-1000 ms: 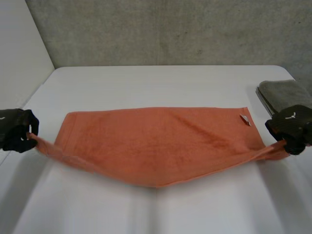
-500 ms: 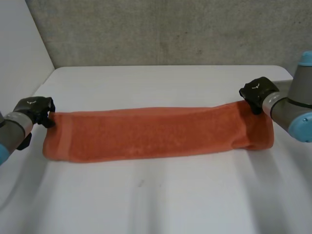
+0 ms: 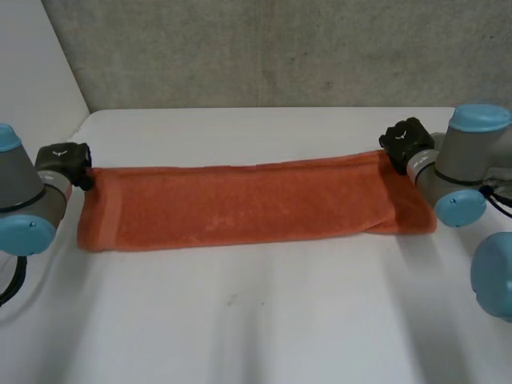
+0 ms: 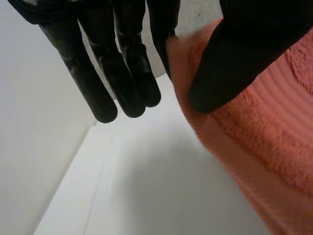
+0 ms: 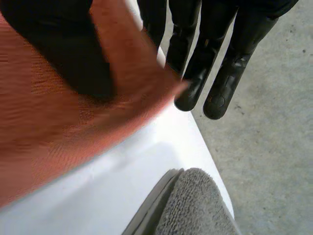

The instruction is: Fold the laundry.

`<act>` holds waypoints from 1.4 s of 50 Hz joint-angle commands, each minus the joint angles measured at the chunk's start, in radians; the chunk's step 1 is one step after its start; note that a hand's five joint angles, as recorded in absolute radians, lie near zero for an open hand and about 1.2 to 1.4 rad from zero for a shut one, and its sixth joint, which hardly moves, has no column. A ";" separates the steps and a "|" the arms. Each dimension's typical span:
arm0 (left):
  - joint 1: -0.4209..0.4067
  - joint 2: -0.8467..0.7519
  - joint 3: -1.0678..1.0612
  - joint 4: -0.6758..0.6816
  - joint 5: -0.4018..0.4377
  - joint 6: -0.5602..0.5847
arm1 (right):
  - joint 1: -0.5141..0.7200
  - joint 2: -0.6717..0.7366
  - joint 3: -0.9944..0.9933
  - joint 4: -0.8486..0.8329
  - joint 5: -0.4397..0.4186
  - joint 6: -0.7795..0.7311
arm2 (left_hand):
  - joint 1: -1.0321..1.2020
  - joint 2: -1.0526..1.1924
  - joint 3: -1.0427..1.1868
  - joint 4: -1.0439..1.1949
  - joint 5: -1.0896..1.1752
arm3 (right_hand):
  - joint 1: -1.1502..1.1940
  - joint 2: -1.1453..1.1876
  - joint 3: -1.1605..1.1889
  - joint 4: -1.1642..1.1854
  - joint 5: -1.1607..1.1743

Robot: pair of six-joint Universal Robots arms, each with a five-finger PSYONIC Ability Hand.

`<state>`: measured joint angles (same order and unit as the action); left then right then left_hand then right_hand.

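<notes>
Counter (image 3: 256,320): white, carries the orange towel (image 3: 240,208). The towel lies across it as a long strip, doubled lengthwise, fold on the near side and free edges on the far side. The towel's right end isn't square: a lower layer peeks out past the top layer at the near-right corner.

Grey folded cloth (image 5: 195,205): on the counter beyond the towel's right end, clear of it.

Left hand (image 3: 64,164): at the towel's far-left corner, thumb over the cloth, straight fingers behind, edge pinched between them.

Right hand (image 3: 406,142): at the towel's far-right corner, same pinch.

Step in hand, by the look of it: landing the top layer's edge on the lower one. To do it well:
- keep the strip taut between both hands
- lower both corners together
- nudge the towel's right end until the layers line up
- let go only once the far edges match, or the skew gets folded in
</notes>
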<state>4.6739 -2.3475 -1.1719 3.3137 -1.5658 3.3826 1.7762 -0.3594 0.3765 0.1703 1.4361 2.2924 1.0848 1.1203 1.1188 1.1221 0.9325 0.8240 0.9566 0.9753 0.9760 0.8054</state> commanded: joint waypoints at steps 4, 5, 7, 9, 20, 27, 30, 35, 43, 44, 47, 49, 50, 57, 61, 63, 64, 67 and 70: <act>-0.058 -0.003 -0.002 -0.003 -0.002 0.014 | 0.032 -0.044 -0.004 -0.054 0.010 0.027 | -0.910 -0.946 -0.944 -0.948 -0.932 | -0.649 -0.782 -0.801 -0.801 -0.805; -0.060 0.001 -0.005 -0.003 -0.002 0.014 | 0.031 -0.065 0.005 -0.051 0.013 0.041 | -0.910 -0.946 -0.944 -0.948 -0.932 | -0.649 -0.782 -0.801 -0.801 -0.805; -0.055 0.033 -0.035 -0.006 -0.002 0.012 | 0.022 -0.139 0.054 -0.048 0.029 0.100 | -0.910 -0.946 -0.944 -0.948 -0.932 | -0.649 -0.782 -0.801 -0.801 -0.805; -0.050 0.075 -0.067 -0.006 0.006 0.009 | 0.020 -0.200 0.112 -0.043 0.039 0.159 | -0.910 -0.946 -0.944 -0.948 -0.932 | -0.649 -0.782 -0.801 -0.801 -0.805; -0.061 0.329 -0.325 0.004 0.029 0.003 | -0.096 -0.624 0.629 0.017 -0.046 0.340 | -0.910 -0.946 -0.944 -0.948 -0.932 | -0.649 -0.782 -0.801 -0.801 -0.805; -0.087 0.399 -0.449 0.064 0.089 0.000 | -0.165 -0.676 0.864 0.069 -0.120 0.349 | -0.910 -0.946 -0.944 -0.948 -0.932 | -0.408 -0.540 -0.559 -0.560 -0.564; -0.089 0.404 -0.486 0.105 0.095 0.000 | -0.195 -0.676 0.944 0.032 -0.150 0.349 | -0.910 -0.946 -0.944 -0.948 -0.932 | -0.308 -0.440 -0.459 -0.460 -0.464; -0.090 0.395 -0.499 0.121 0.095 0.000 | -0.222 -0.638 1.015 -0.078 -0.217 0.381 | -0.910 -0.946 -0.944 -0.948 -0.932 | -0.290 -0.422 -0.441 -0.442 -0.446; -0.090 0.392 -0.500 0.124 0.096 0.000 | -0.225 -0.549 0.999 -0.181 -0.250 0.441 | -0.910 -0.945 -0.943 -0.947 -0.932 | -0.275 -0.408 -0.427 -0.427 -0.431; -0.090 0.392 -0.500 0.124 0.096 0.000 | -0.225 -0.541 0.996 -0.183 -0.250 0.440 | -0.910 -0.945 -0.943 -0.947 -0.932 | -0.269 -0.402 -0.421 -0.421 -0.425; -0.090 0.390 -0.502 0.126 0.096 0.000 | -0.221 -0.518 0.978 -0.187 -0.250 0.441 | -0.910 -0.945 -0.943 -0.947 -0.932 | -0.205 -0.337 -0.356 -0.357 -0.361; -0.090 0.390 -0.503 0.126 0.096 0.000 | -0.219 -0.509 0.972 -0.189 -0.250 0.440 | -0.910 -0.945 -0.943 -0.947 -0.932 | -0.158 -0.291 -0.309 -0.310 -0.314; -0.090 0.390 -0.506 0.126 0.096 0.000 | -0.218 -0.501 0.969 -0.192 -0.247 0.440 | -0.910 -0.945 -0.943 -0.947 -0.932 | -0.050 -0.183 -0.201 -0.202 -0.206; -0.090 0.390 -0.506 0.127 0.096 0.000 | -0.225 -0.506 0.964 -0.196 -0.238 0.433 | -0.910 -0.945 -0.943 -0.947 -0.932 | 0.572 0.440 0.421 0.420 0.416; -0.090 0.390 -0.506 0.126 0.096 0.000 | -0.239 -0.542 0.996 -0.183 -0.232 0.430 | -0.910 -0.945 -0.943 -0.947 -0.932 | 0.572 0.440 0.421 0.420 0.416; -0.090 0.393 -0.506 0.126 0.096 0.000 | -0.261 -0.566 1.027 -0.179 -0.232 0.427 | -0.910 -0.945 -0.943 -0.947 -0.932 | 0.572 0.440 0.421 0.420 0.416; -0.090 0.395 -0.508 0.126 0.095 0.000 | -0.276 -0.579 1.044 -0.179 -0.233 0.426 | -0.910 -0.945 -0.943 -0.947 -0.932 | 0.572 0.440 0.421 0.420 0.416; -0.089 0.404 -0.514 0.126 0.096 0.000 | -0.345 -0.653 1.122 -0.179 -0.238 0.383 | -0.910 -0.945 -0.943 -0.947 -0.932 | 0.572 0.440 0.421 0.420 0.416; -0.089 0.412 -0.522 0.126 0.096 0.000 | -0.429 -0.713 1.196 -0.179 -0.237 0.276 | -0.910 -0.945 -0.943 -0.947 -0.932 | 0.572 0.440 0.421 0.420 0.416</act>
<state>4.5837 -1.9531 -1.6800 3.4396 -1.4696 3.3824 1.5021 -0.9356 1.4142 -0.0115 1.2029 2.7079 0.1945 0.2042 0.2104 0.2040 0.0492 0.9636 1.1719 1.1759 1.1873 0.9786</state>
